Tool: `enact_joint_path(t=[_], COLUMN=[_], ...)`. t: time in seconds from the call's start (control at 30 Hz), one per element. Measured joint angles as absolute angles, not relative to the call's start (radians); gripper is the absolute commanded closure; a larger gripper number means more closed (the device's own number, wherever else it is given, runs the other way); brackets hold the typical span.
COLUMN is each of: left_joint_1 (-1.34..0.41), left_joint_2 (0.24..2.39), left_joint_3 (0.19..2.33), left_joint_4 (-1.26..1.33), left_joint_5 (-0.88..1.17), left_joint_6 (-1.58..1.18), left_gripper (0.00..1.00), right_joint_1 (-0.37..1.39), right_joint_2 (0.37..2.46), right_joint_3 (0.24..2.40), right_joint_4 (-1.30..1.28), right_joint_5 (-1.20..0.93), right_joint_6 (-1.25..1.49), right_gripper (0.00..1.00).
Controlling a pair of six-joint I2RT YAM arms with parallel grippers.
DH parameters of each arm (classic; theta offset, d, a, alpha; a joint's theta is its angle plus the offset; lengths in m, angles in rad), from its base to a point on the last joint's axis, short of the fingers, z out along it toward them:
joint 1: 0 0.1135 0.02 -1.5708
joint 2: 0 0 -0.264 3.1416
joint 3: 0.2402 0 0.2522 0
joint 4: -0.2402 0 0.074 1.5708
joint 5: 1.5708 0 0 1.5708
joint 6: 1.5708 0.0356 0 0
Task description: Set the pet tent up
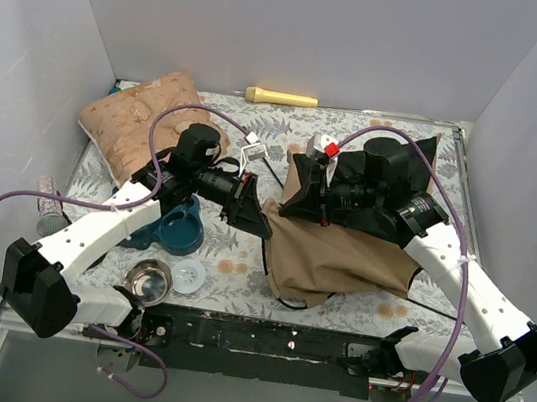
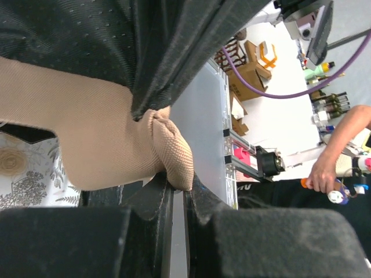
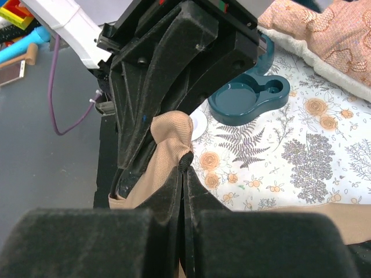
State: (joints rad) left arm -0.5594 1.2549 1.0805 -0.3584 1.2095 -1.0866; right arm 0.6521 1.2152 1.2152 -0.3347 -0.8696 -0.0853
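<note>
Tent: collapsed tan heap, centre toward 3 o'clock.
Left gripper: clamped on a tan fold.
Right gripper: pinching tan fabric, close beside it.
Surface: floral cloth, grey walls around.
Around: cushion at 10 o'clock; dish and bowl at 8 o'clock.
</note>
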Motion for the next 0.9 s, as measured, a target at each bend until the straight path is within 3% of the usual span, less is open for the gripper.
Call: enact_joint_path(t=[0.13, 0.3, 0.4, 0.57, 0.9], left_joint_1=[-0.559, -0.558, -0.559, -0.559, -0.544], left_joint_2=[1.26, 1.278, 1.256, 1.162, 0.963], left_joint_3=[1.106, 1.106, 1.066, 0.912, 0.727], left_joint_4=[-0.442, -0.47, -0.447, -0.329, 0.016], left_joint_5=[1.18, 1.192, 1.197, 1.175, 1.142], left_joint_6=[-1.024, -1.011, -1.043, -1.12, -1.23], left_gripper=[1.0, 0.71, 0.62, 0.57, 0.61], right_joint_1=[0.656, 0.656, 0.659, 0.669, 0.667], right_joint_2=[1.218, 1.232, 1.237, 1.237, 1.237], right_joint_3=[1.236, 1.241, 1.242, 1.248, 1.263], right_joint_4=[-0.365, -0.383, -0.376, -0.356, -0.303], right_joint_5=[-0.872, -0.878, -0.879, -0.878, -0.891], right_joint_6=[-0.124, -0.131, -0.126, -0.1, -0.037], right_gripper=[0.99, 0.99, 0.99, 0.99, 0.99])
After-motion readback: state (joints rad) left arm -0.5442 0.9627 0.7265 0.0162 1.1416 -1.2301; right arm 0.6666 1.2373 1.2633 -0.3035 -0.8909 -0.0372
